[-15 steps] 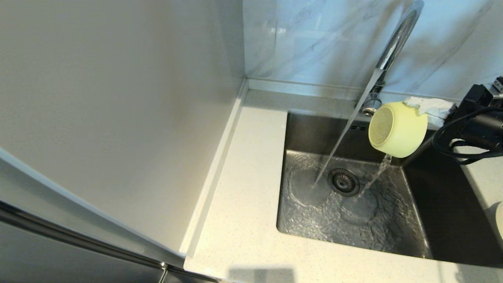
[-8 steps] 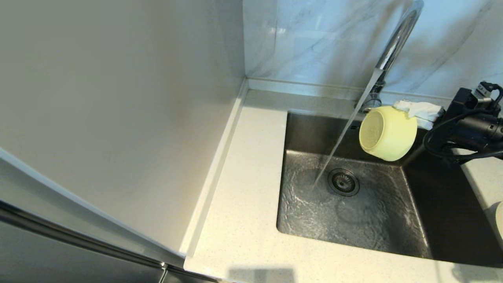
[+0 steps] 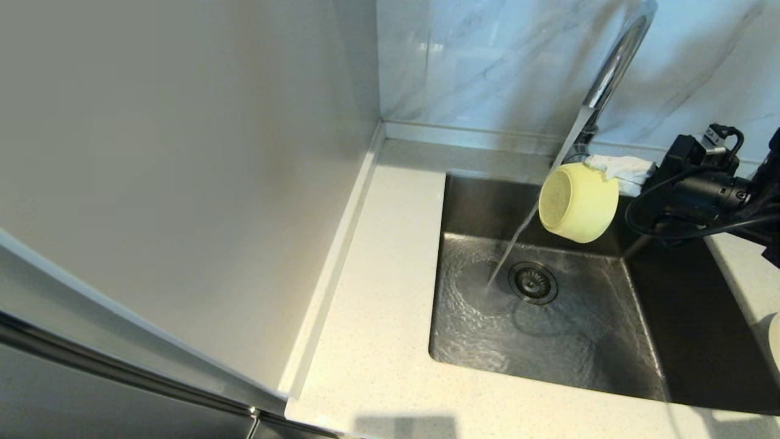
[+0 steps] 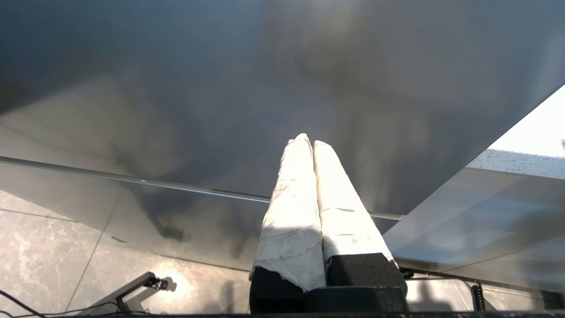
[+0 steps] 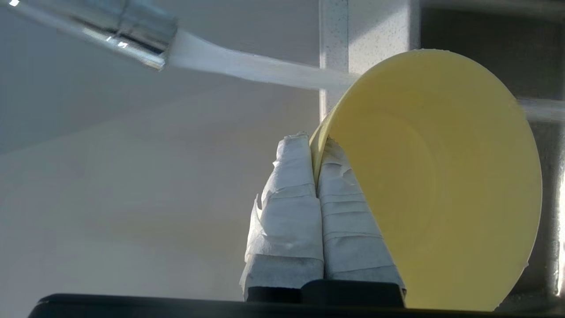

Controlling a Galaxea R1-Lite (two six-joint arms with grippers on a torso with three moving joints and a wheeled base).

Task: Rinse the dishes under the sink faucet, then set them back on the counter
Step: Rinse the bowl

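1. The right gripper point(image 3: 609, 169), at the right of the head view, pinches the rim of the pale-yellow bowl point(image 3: 577, 202). In the right wrist view its two wrapped fingers point(image 5: 289, 194) are pressed together with the bowl wall between them.
2. The bowl hangs above the steel basin point(image 3: 655, 317), turned on its side with the base facing the left of the frame. Judgement: this tilt lets rinse water run out instead of collecting.
3. The sink faucet point(image 3: 615, 61) is running. The water stream point(image 3: 518, 241) falls diagonally and passes right at the bowl's left edge, landing beside the drain strainer point(image 3: 533, 282).
4. Contents: the bowl appears empty. The basin floor carries a thin rippled sheet of water.
5. The counter point(image 3: 378, 341) surrounds the basin. A cream-white plate edge point(image 3: 774, 341) shows at the far right of the head view, on the counter. The chopsticks are not visible.
6. The left gripper point(image 4: 307, 143) is parked off the work area, fingers pressed together and holding nothing.
7. Judgement: the bowl rinse is in progress; return to the counter is not yet done.
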